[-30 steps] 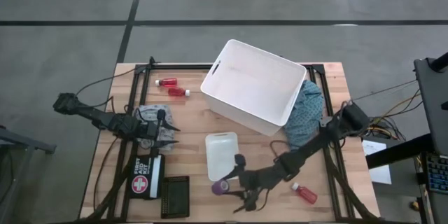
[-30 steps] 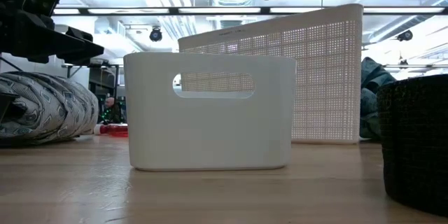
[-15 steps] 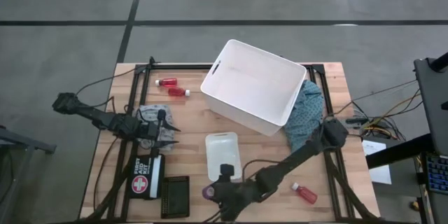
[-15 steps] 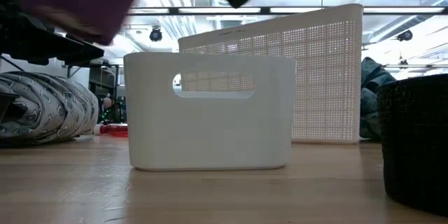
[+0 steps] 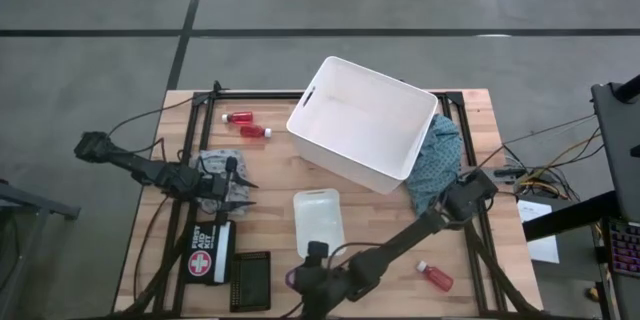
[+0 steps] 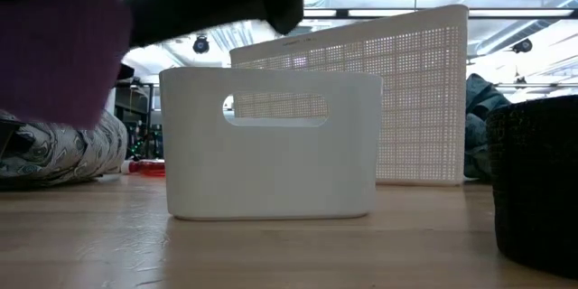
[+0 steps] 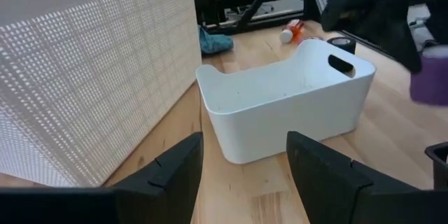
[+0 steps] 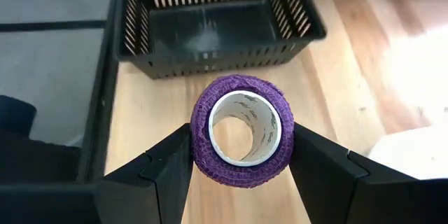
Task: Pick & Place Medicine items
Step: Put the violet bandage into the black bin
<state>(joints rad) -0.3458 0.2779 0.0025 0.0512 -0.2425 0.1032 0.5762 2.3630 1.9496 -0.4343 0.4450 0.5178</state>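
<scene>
While the left gripper [image 5: 238,192] waits with fingers apart at the table's left, the right gripper [image 8: 241,155] pinches a purple tape roll [image 8: 241,129] between both fingers, just off the front edge, right beside the small black basket [image 8: 213,24].

Right gripper [image 5: 303,282] low at the table's near edge, arm stretched long across, fingers [image 8: 171,164] clamped on the purple tape roll [image 8: 242,127]. Left gripper [image 5: 238,193] parked at the left side, fingers [image 7: 178,164] parted, holding nothing.
</scene>
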